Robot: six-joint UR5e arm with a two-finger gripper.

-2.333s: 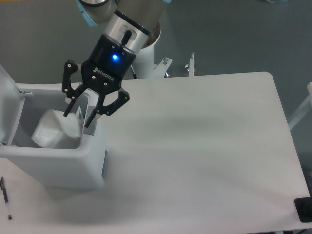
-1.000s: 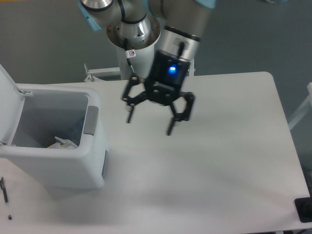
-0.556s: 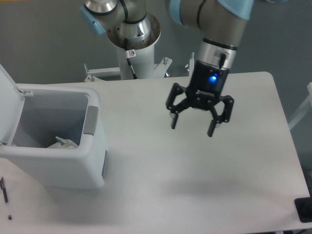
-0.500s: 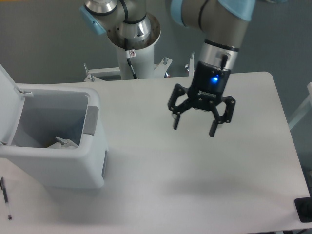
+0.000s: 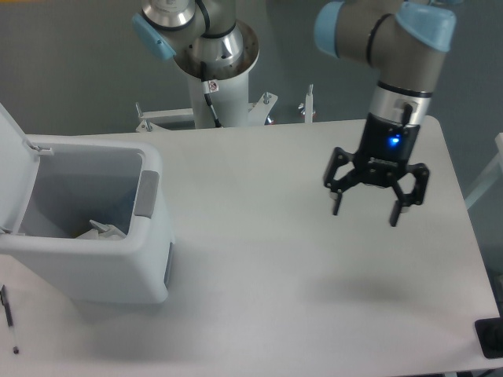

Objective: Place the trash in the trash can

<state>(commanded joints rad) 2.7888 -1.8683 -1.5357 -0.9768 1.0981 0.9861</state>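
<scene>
Over the right part of the table (image 5: 259,267), the gripper (image 5: 365,210) hangs with its fingers spread and nothing between them. A couple of seconds ago it stood over the trash can (image 5: 86,259) at the left with pale trash at its fingertips; since then it has swung steadily rightward, well apart from the bin. The trash (image 5: 98,230) now lies low inside the open can, lid up. No other trash shows on the table, only a pen (image 5: 9,316) at the near left edge, so the task looks done

Grey-silver arm segments with pale blue joint caps, black two-finger gripper (image 5: 365,211), blue light, seemingly a thin cable.
</scene>
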